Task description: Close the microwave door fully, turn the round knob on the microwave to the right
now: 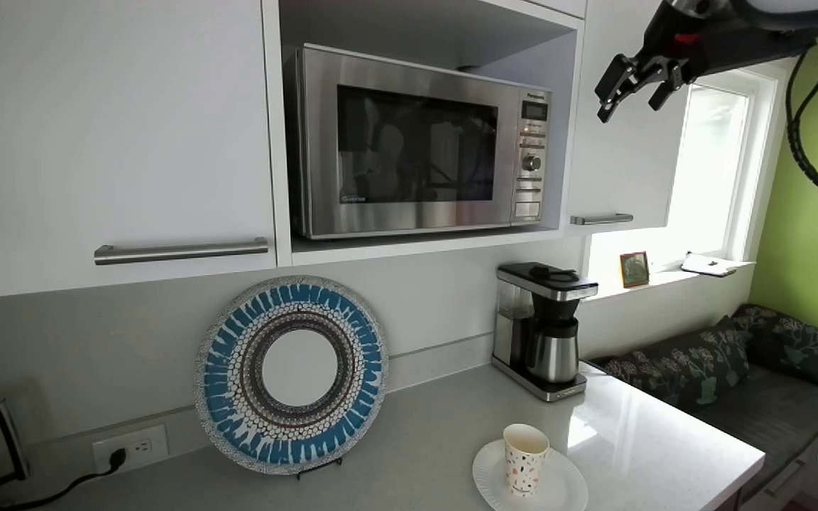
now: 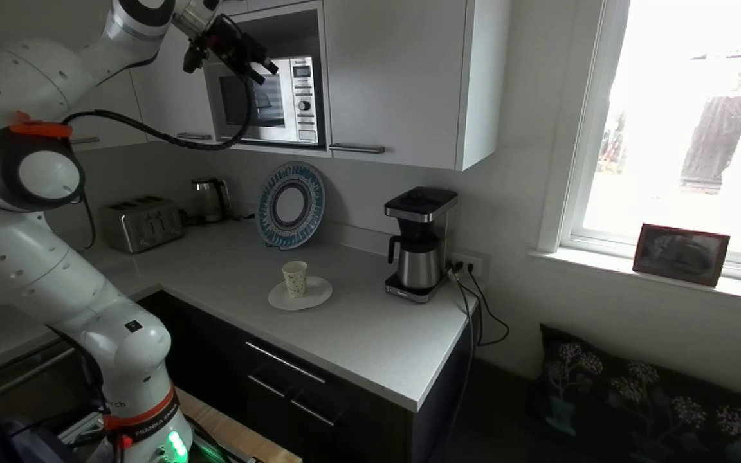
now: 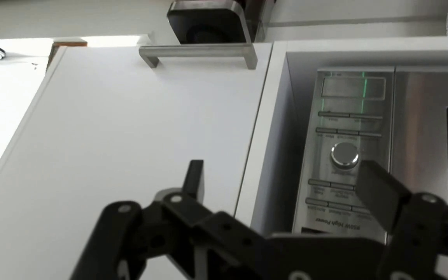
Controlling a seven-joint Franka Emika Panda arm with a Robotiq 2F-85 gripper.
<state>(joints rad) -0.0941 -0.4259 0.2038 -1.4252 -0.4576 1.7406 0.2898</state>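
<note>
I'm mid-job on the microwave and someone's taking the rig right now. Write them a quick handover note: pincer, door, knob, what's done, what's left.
Pincer: open, empty, in mid-air.
Microwave door: looks closed; latching can't be confirmed.
Round knob: on the control panel beside the door, pincer not touching it; whether it has been turned can't be told.
Done: door apparently shut.
Left: check the door is fully closed, then, likely, turn the knob right.

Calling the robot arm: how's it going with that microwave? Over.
Gripper open, empty. Microwave door appears shut; round knob not gripped. Nothing visible in the way.
</note>
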